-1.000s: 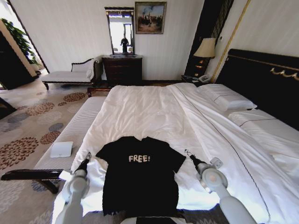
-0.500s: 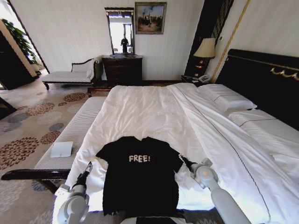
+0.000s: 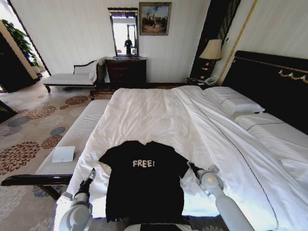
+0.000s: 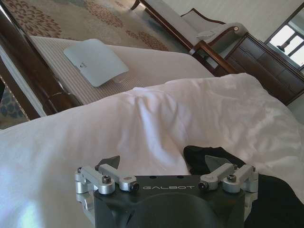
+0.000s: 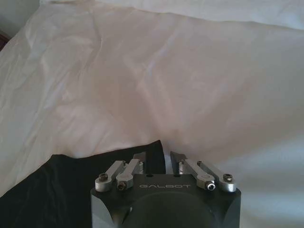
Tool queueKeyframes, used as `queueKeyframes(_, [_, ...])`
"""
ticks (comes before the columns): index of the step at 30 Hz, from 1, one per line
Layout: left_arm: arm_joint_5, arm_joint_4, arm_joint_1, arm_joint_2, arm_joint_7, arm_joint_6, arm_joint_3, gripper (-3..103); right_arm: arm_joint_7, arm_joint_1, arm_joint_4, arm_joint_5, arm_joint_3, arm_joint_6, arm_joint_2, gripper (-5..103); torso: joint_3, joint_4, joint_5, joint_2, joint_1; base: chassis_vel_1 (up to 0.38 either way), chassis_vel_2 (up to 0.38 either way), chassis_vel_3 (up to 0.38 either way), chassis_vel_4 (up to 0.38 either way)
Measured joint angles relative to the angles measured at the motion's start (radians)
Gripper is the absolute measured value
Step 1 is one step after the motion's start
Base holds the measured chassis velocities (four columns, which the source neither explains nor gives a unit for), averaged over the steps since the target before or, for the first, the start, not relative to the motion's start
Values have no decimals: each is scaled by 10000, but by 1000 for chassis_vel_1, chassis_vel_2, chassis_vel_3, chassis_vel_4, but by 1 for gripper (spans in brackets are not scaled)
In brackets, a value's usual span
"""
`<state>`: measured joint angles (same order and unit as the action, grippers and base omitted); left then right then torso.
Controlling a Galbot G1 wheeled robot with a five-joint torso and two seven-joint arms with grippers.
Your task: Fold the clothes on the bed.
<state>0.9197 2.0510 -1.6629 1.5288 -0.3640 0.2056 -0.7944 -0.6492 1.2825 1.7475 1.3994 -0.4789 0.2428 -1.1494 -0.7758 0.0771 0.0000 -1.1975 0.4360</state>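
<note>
T-shirt [image 3: 143,185] hem hidden behind the robot's body at head view's lower edge, left gripper [image 4: 166,164] fingertips visible beside the shirt, right gripper [image 5: 154,159] fingertips possibly touching the sleeve, bed [image 3: 269,159] cut at right edge

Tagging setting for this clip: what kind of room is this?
Likely a hotel bedroom: a large white bed with a dark headboard, a bedside lamp, a dresser under a mirror, and patterned carpet.
</note>
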Motion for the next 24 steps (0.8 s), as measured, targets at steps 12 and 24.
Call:
queueKeyframes(12, [-39, 101, -305, 53, -105, -71, -51, 100, 190, 155, 232, 75, -305, -195, -287, 1, 0, 0, 0, 1, 1, 0, 0, 0, 0])
queueKeyframes(24, [-178, 46, -463, 225, -150, -129, 30, 100, 116, 1061, 1316, 604, -1167, -305, -81, 0, 0, 1, 0, 1, 1, 0, 0, 0, 0])
